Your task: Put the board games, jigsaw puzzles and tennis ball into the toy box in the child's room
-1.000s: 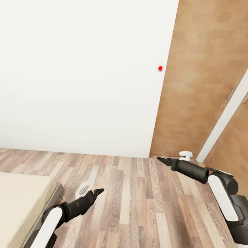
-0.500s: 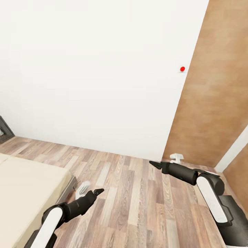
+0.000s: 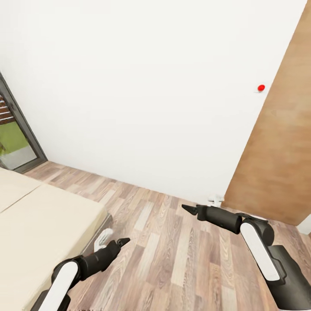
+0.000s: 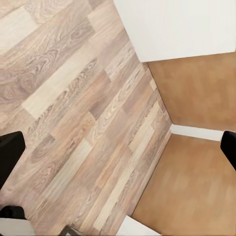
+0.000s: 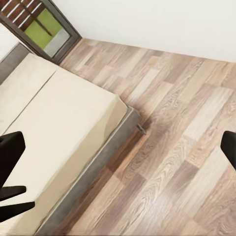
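Note:
I am over the wood plank floor [image 3: 172, 259] of a white-walled room. The beige bed [image 3: 39, 224] lies at the left, and the part I see is bare; it also shows in the right wrist view [image 5: 59, 132]. My left gripper [image 3: 124, 240] hangs low above the floor beside the bed's corner, open and empty. My right gripper [image 3: 185, 208] reaches forward over the floor near the wall, open and empty too. The board games, jigsaw puzzles, tennis ball, toy box and table are out of view.
A brown wooden panel [image 3: 280, 151] stands at the right, with a red dot [image 3: 261, 87] on the wall beside it. A dark-framed window [image 3: 13, 138] is at the far left. Small white parts of my own arms show by the bed's corner [image 3: 103, 238] and at the wall's foot [image 3: 214, 199].
The whole view has swung to the left: more of the bed shows, the window has come in, and the wooden panel has slid right. The left arm keeps its pose; the right has shifted left and slightly down in the view.

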Robot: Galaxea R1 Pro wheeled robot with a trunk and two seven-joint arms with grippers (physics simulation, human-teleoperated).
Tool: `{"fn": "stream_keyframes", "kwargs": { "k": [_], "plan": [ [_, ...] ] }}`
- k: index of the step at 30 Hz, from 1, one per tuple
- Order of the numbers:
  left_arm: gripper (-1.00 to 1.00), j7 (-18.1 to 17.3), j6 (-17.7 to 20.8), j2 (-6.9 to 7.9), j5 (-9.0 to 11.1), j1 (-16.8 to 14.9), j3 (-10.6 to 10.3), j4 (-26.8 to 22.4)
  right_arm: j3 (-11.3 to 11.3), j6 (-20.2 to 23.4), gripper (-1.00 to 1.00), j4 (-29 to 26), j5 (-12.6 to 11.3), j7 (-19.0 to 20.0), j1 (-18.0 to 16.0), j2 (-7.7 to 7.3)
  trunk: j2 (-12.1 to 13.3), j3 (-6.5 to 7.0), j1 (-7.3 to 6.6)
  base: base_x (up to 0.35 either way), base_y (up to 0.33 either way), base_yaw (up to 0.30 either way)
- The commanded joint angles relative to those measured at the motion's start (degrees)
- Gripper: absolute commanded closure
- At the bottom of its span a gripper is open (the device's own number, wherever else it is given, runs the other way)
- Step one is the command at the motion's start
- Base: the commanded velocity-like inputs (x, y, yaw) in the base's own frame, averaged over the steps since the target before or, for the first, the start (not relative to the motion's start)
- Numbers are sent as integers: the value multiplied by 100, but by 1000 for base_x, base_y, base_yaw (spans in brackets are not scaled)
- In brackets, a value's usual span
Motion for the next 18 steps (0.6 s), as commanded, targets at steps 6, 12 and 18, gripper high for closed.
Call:
{"fn": "stream_keyframes", "kwargs": {
  "k": [6,12,18],
  "plan": [
    [-100,61,-3,10,51,20,1,0,9,18,-100,-5,27,18,-4,-2,-12,-12,3,0,0,299],
    [-100,65,-15,24,49,23,9,23,-23,19,-100,-5,28,17,-4,-3,-12,-12,3,0,0,299],
    [-100,66,-139,47,45,23,10,80,-12,20,-100,-5,28,17,-4,1,-12,-12,3,0,0,299]
  ]
}}
